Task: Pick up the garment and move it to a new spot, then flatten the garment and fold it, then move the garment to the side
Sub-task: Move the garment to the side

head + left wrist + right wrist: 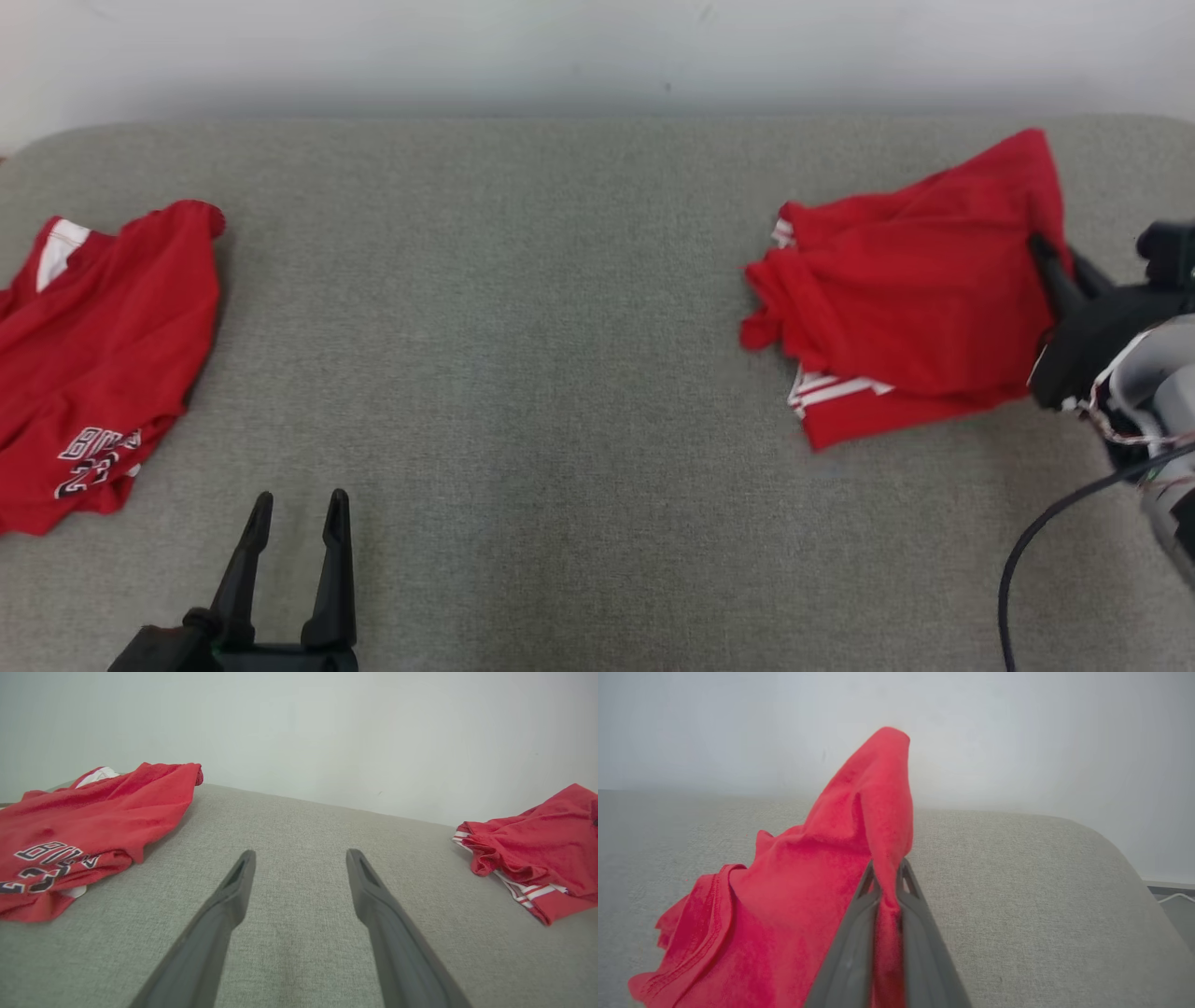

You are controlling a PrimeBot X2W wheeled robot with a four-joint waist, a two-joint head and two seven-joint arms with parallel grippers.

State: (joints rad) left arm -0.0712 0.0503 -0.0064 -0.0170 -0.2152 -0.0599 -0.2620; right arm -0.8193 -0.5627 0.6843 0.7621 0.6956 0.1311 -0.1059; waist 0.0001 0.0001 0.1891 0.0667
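Observation:
A crumpled red garment [915, 289] with white stripes lies at the right of the grey padded surface; it also shows at the right edge of the left wrist view [542, 854]. My right gripper [1050, 257] is shut on its right-hand edge. In the right wrist view a fold of the red cloth [873, 826] is pinched between the two dark fingers [852, 947] and stands up above their tips. My left gripper [299, 509] is open low at the front left with nothing between its fingers, which spread over bare fabric in the left wrist view [301, 858].
A second red garment [93, 355] with dark lettering lies at the far left, seen too in the left wrist view [84, 830]. The grey surface [523, 327] stretches between the two. A pale wall runs behind. The right arm's black cable [1046, 532] hangs at the lower right.

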